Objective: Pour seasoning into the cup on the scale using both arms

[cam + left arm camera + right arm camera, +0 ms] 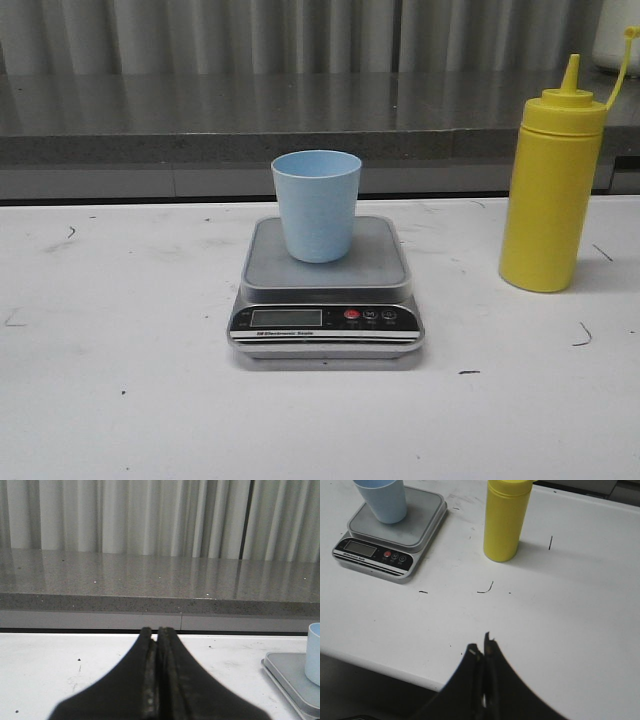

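The pale blue cup (317,205) stands upright on the grey platform of the silver scale (380,262) in the middle of the table. The yellow seasoning bottle (552,190) stands upright to the right of the scale, its tip cover hanging open on its tether. Neither gripper shows in the front view. My left gripper (155,631) is shut and empty, well above the table, with the cup (314,652) and scale (287,672) at the edge of its view. My right gripper (481,645) is shut and empty near the table's front edge, well short of the bottle (505,520), cup (382,499) and scale (422,530).
A grey stone ledge (200,115) runs along the back of the white table (120,400), with pale curtains behind it. Small black marks dot the tabletop.
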You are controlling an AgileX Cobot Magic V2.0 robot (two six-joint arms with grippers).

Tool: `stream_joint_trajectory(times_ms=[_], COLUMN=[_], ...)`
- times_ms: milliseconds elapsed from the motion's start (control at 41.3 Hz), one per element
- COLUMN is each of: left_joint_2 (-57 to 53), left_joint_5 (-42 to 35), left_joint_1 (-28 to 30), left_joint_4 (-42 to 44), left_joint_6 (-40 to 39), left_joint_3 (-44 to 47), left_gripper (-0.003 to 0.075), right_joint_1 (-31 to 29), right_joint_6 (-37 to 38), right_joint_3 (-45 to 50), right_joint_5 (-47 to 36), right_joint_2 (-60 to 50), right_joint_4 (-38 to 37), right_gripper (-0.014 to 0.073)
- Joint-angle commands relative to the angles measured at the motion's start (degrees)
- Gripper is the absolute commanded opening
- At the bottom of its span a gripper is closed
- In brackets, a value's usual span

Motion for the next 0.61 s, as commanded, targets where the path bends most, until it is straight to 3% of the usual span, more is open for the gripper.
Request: stream_joint_trajectory(times_ms=[0,242,581], left_joint_2=[-0.97,-0.97,-0.97], left_joint_5=[-4.94,-4.94,-4.94], left_joint_1=[-0.27,-0.27,-0.27], left_joint_4=[0.00,0.00,0.00], left_joint_6=[-0.13,-0.13,-0.13], left_joint_3=[1.37,1.37,1.37], left_gripper=[-0.0020,-0.0020,-0.0020], right_joint_1=[-2.30,-10.80,-18.49], right_joint_6=[-0.65,-9.25,-9.66], right_joint_3=[-0.72,11.99,32.58], right_joint_5=[-3.95,-22.11,-45.99], right_joint_2=[-1.08,-8.35,-19.31], right_joint_4=[0.12,6.11,6.11], right_gripper=[-0.0069,-0.0063,-0.0067])
